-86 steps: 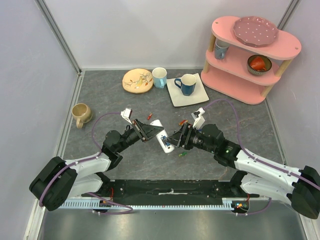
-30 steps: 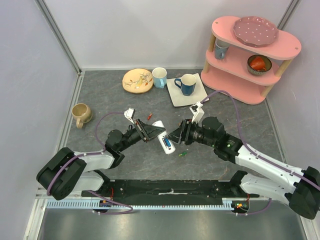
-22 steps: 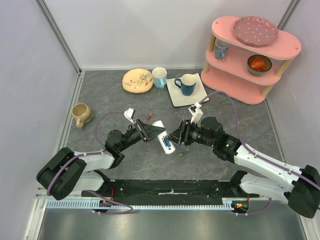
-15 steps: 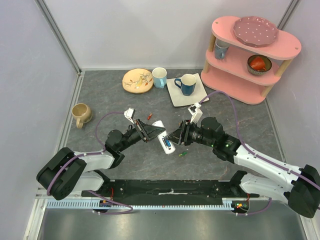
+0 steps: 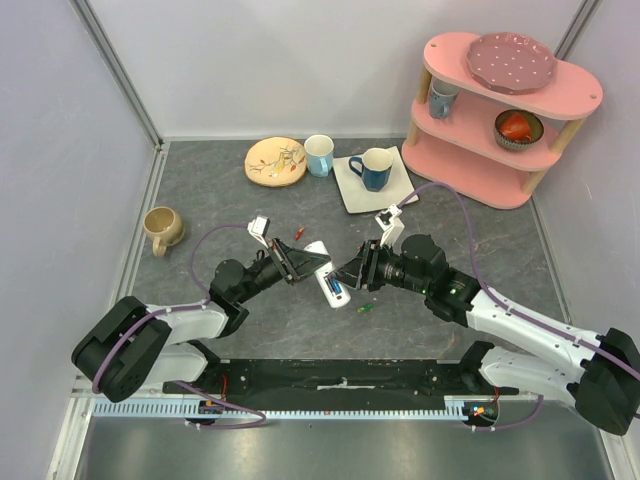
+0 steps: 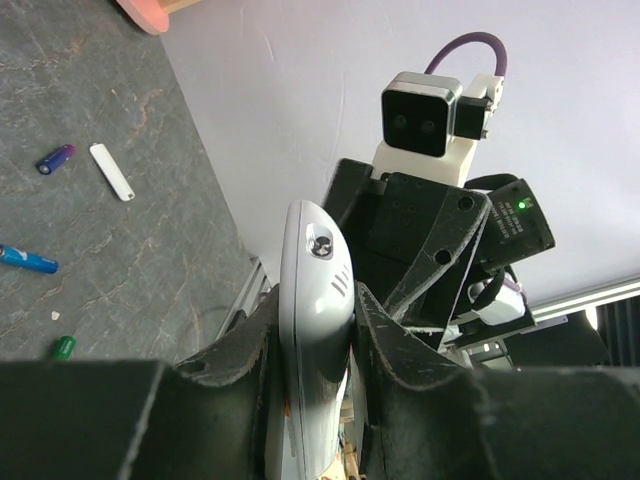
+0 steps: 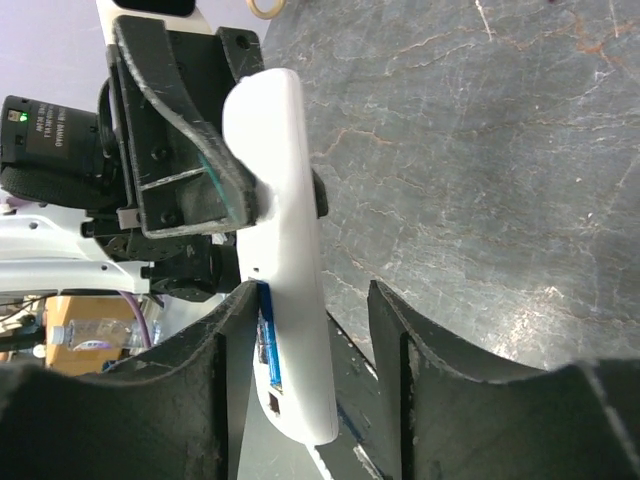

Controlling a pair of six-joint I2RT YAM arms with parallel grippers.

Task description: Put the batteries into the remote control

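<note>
Two arms, well above the table, meeting nose to nose at mid-frame.
The left arm [image 5: 180, 325] stretches from the lower left up toward the centre, and the left gripper [image 5: 298, 264] is clamped tight on the remote control [image 5: 322, 256], a finger [image 6: 240, 350] pressed against each side. The right arm [image 5: 520, 325] sweeps in from the lower right, forearm close to level. The right gripper [image 5: 352, 274] faces its partner with jaws parted, straddling the remote's free end, one finger [image 7: 395, 340] standing clear of it.
</note>
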